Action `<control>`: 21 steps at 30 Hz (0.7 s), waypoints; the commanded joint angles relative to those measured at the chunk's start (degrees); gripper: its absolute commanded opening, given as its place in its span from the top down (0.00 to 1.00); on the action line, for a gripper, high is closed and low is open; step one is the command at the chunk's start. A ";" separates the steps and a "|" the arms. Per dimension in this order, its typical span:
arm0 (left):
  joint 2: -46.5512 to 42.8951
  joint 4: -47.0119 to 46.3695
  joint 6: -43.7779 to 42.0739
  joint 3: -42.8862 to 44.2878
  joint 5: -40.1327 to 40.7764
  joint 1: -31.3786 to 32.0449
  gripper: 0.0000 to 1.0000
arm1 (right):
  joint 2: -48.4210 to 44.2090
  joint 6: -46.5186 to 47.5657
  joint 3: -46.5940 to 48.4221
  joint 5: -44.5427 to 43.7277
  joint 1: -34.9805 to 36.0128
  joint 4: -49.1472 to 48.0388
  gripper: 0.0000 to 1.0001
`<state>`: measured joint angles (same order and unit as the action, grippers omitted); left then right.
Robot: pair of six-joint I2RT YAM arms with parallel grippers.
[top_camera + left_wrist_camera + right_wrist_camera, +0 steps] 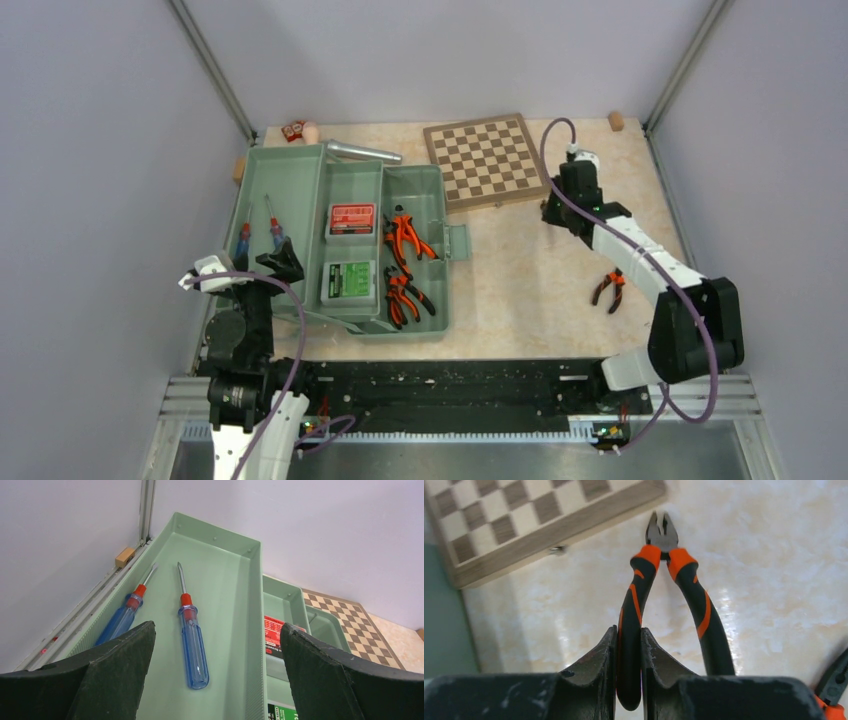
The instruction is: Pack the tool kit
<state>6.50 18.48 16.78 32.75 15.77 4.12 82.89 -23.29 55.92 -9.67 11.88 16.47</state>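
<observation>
The right end effector (628, 632) is clamped narrowly on one black-and-orange handle of a pair of steel-nosed pliers (662, 555). The nose is in the air near the brown-and-cream wooden chessboard (524, 525) on the marbled surface (774, 580). The left end effector (217, 627) stands wide above the sage-green plastic toolbox (290, 190), over two blue-handled screwdrivers (194, 645) in its left compartment. A red bit case (351, 218), a green bit case (348, 280) and several more pliers (405, 240) lie in the right trays. Another pair (608, 290) lies on the surface.
</observation>
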 commanded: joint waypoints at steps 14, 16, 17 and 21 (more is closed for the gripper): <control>-0.27 -1.43 -0.03 0.00 0.07 0.10 0.01 | -9.68 5.58 19.93 -9.21 26.55 1.43 1.00; -0.35 -1.43 -0.05 0.01 0.13 0.10 0.01 | -9.47 6.00 22.01 -9.05 28.31 1.37 1.00; -0.29 -1.43 0.00 -0.05 0.06 0.10 0.01 | -9.26 6.19 23.11 -9.14 29.28 1.30 1.00; -0.20 -1.52 0.01 -0.06 0.11 0.10 0.01 | -8.12 7.04 27.25 -9.05 33.19 -0.59 1.00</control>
<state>6.50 18.50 16.78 32.75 15.77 4.12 76.97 -18.09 76.05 -17.21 41.23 22.55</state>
